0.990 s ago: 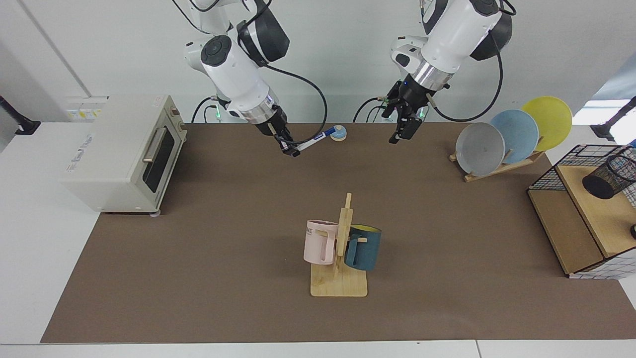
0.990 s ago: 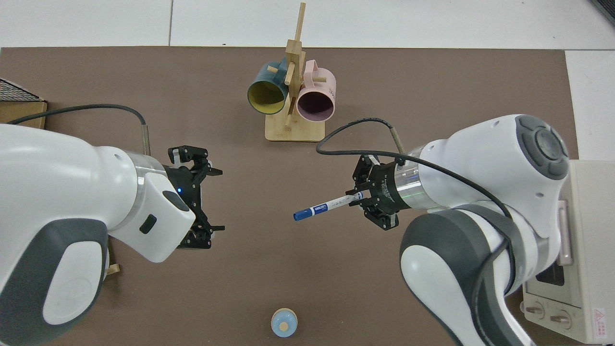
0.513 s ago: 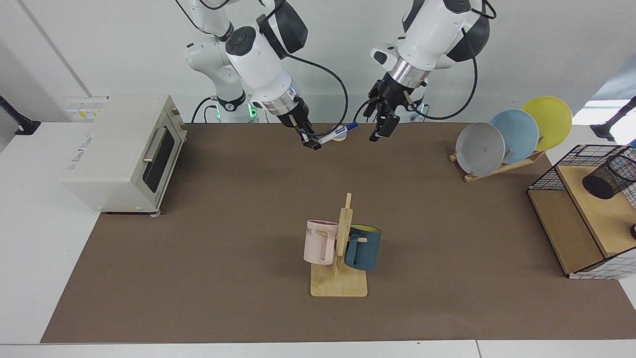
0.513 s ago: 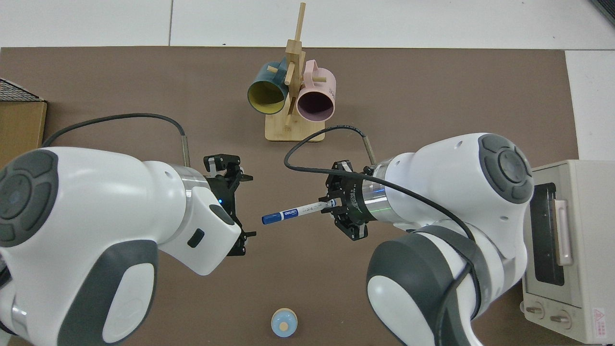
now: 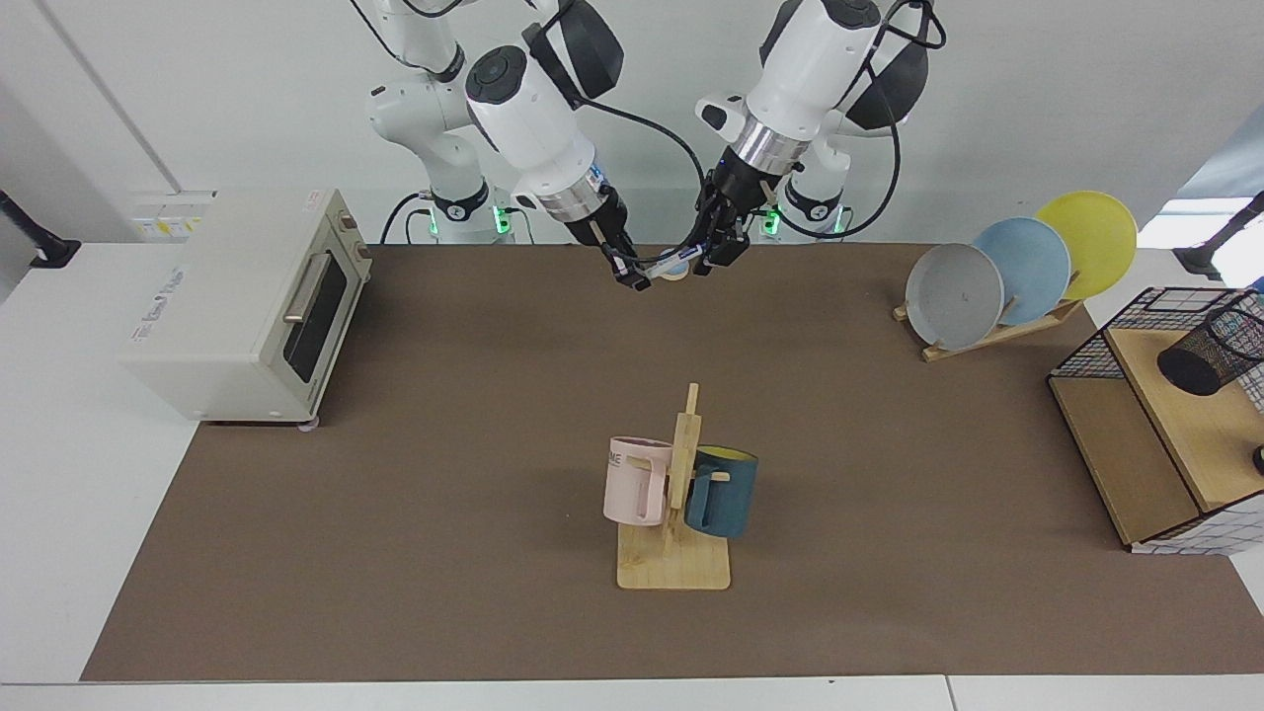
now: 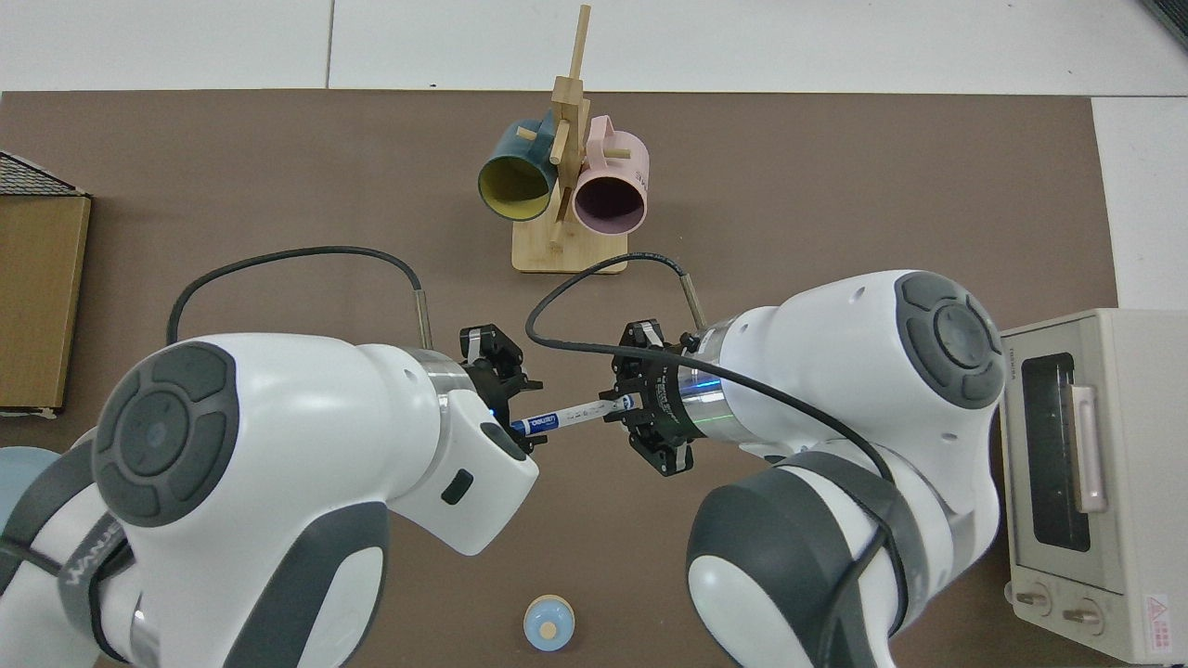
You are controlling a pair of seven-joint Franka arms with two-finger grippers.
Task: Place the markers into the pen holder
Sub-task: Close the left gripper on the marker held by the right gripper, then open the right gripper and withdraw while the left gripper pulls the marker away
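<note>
The right gripper (image 5: 632, 277) has its fingers clamped on the white end of the marker (image 6: 564, 417), which juts out from them level above the counter (image 5: 444, 474), its blue cap pointing at the left gripper (image 5: 713, 259). In the top view the cap end reaches in at the left gripper (image 6: 506, 408); those fingers are still apart, closing but not yet pressed on the cap. The two grippers face each other, close together, with only the marker's barrel between them; the right gripper (image 6: 640, 415) sits at its other end.

Beneath the fingers, toward the arms' bases, a small round blue object (image 6: 548, 623) rests on the counter. Out from the fingers toward the far edge stands a wooden mug rack (image 5: 675, 533) with a pink mug (image 5: 636, 481) and a dark blue mug (image 5: 723, 493). Well beyond the left gripper a plate rack (image 5: 1007, 267) holds three plates, and farther still the pen holder (image 5: 1213, 352) stands tilted on the wooden shelf of a black wire basket (image 5: 1116, 346). Well beyond the right gripper is a toaster oven (image 5: 252, 306).
</note>
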